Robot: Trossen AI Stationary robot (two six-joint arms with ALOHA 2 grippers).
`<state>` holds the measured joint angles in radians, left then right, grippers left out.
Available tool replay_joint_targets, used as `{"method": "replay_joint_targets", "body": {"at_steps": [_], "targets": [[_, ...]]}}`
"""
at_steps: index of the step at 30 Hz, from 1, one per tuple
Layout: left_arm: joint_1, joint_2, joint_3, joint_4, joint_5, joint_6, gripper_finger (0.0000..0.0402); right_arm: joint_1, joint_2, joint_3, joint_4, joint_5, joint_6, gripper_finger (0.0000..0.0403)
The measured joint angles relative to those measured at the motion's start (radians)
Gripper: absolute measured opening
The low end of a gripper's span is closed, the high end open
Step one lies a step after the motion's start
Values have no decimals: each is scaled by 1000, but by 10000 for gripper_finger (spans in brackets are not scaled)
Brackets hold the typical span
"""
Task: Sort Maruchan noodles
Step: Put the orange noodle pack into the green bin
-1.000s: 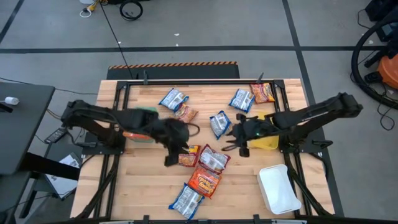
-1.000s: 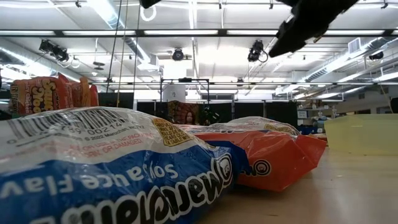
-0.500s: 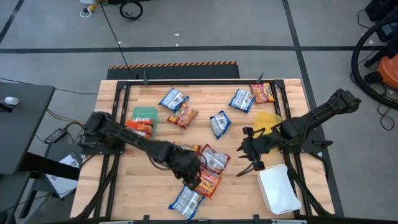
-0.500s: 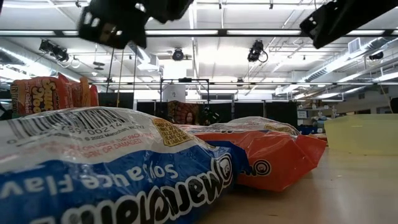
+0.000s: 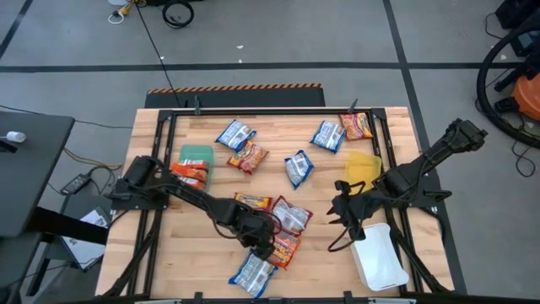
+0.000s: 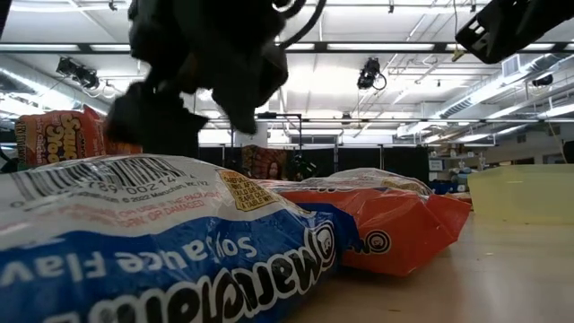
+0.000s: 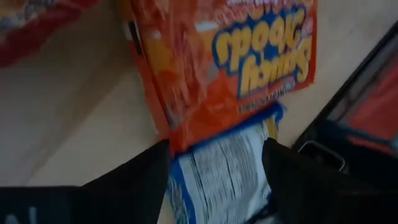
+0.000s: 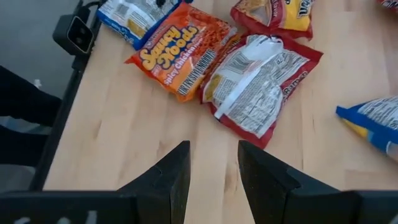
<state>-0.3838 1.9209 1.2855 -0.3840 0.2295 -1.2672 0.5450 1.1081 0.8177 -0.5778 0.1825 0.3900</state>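
Left gripper (image 5: 260, 241) over the noodle pile, right gripper (image 5: 344, 211) beside the white bin (image 5: 380, 257).

Left fingers (image 7: 140, 177) spread open above the orange packet (image 5: 282, 247) and blue-and-white packet (image 5: 252, 272) near the table (image 5: 194, 262) front edge. Right fingers (image 8: 171, 171) open, holding nothing. Other packets lie scattered toward the far edge.
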Motion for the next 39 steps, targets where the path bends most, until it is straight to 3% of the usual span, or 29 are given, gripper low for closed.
{"method": "replay_joint_targets", "body": {"at_steps": [3,10,16,20,32,39], "targets": [[10,-3,-102,222,-28,-89,259,1,1,0,-13,0,35,140],[33,-6,-179,281,-54,-92,259,1,2,0,-12,0,112,140],[70,-10,-270,542,-84,-123,258,-15,2,0,-7,4,122,140],[78,-9,-311,568,-125,-143,248,-32,2,0,-4,1,142,140],[31,36,-310,725,-149,-177,187,-73,2,0,0,-20,142,140],[17,37,-311,725,-197,-184,93,-84,2,0,0,-27,113,140]]}}
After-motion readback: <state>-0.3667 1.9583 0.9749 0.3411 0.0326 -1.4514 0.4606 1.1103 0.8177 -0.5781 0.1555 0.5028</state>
